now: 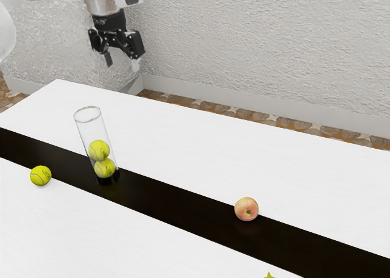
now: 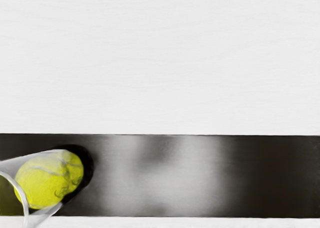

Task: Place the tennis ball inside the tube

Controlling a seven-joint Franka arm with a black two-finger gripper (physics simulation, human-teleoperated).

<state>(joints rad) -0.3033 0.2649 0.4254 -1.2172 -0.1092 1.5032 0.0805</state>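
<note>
Because the loose tennis ball lies on the counter below the pincer, off toward the exterior view's left, it is still to be picked up; the pincer hangs empty, fingers apart, likely to straddle it. Below and nearer the pincer, the tube stands mouth up to admit it, its narrow wall stacking two balls. Toward the exterior view's right, well apart from the pincer, sits an apple, probably irrelevant.
</note>
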